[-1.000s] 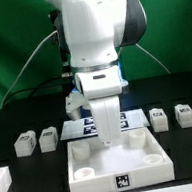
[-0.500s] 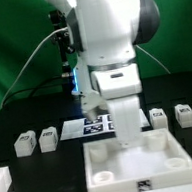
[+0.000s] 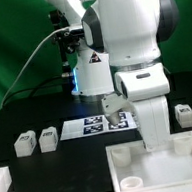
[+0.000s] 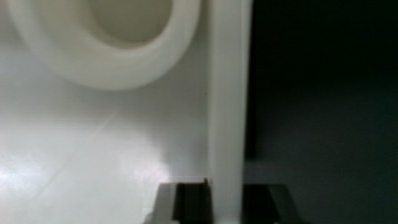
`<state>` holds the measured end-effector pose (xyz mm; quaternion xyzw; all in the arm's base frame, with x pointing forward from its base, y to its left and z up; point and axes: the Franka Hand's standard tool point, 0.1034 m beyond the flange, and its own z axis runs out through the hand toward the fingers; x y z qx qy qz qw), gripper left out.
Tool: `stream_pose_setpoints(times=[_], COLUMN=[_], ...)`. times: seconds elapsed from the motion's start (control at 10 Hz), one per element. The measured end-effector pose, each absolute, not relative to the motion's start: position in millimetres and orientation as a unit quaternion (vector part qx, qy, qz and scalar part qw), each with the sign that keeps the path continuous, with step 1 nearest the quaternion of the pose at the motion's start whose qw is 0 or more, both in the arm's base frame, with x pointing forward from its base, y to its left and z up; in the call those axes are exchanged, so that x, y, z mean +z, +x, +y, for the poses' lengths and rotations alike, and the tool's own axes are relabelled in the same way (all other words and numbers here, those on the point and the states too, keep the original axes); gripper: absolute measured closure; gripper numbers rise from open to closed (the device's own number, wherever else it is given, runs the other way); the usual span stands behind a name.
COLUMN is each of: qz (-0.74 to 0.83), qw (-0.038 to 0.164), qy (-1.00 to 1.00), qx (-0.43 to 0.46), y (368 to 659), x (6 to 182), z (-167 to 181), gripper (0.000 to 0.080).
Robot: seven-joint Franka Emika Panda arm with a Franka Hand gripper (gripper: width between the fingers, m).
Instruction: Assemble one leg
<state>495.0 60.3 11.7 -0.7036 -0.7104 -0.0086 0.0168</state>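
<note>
My gripper (image 3: 155, 143) is shut on the raised rim of the large white square tabletop (image 3: 132, 169), which sits low at the exterior view's right. In the wrist view my gripper (image 4: 228, 203) has a dark finger on each side of the tabletop's thin rim wall (image 4: 228, 90), beside a round socket (image 4: 125, 40). Two small white legs (image 3: 26, 144) (image 3: 49, 139) with tags lie at the exterior view's left. Another leg (image 3: 186, 115) lies at the right. The arm hides the space behind it.
The marker board (image 3: 94, 124) lies flat behind the tabletop, partly covered by the arm. A white block (image 3: 2, 182) stands at the left edge of the exterior view. The table is black with a green backdrop behind.
My gripper and the tabletop have slid steadily toward the exterior view's right. One leg on the right is now hidden behind the arm. The legs on the left have not moved.
</note>
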Motion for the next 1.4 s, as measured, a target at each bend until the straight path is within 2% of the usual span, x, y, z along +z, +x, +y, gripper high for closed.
stream_pose_setpoints(times=[0.3, 0.5, 0.6, 0.7, 0.8, 0.9, 1.0, 1.1, 1.4], qz=[-0.689, -0.689, -0.689, -0.689, -0.689, -0.689, -0.689, -0.688, -0.688], qw=[0.031, 0.03, 0.031, 0.031, 0.031, 0.031, 0.031, 0.031, 0.031], qy=[-0.724, -0.724, -0.724, -0.724, -0.724, -0.724, -0.724, -0.724, -0.725], qx=[0.014, 0.013, 0.013, 0.013, 0.013, 0.013, 0.013, 0.013, 0.013], y=[496.7, 496.5, 496.2, 496.2, 496.2, 496.2, 496.1, 496.1, 496.2], x=[11.6, 11.6, 11.0, 10.9, 10.9, 10.9, 10.8, 10.8, 10.8], z=[66.6, 66.3, 66.1, 65.8, 65.7, 65.5, 65.4, 65.3, 65.1], gripper=[0.0738, 0.0738, 0.064, 0.0465, 0.0465, 0.0239, 0.0239, 0.0173, 0.0152])
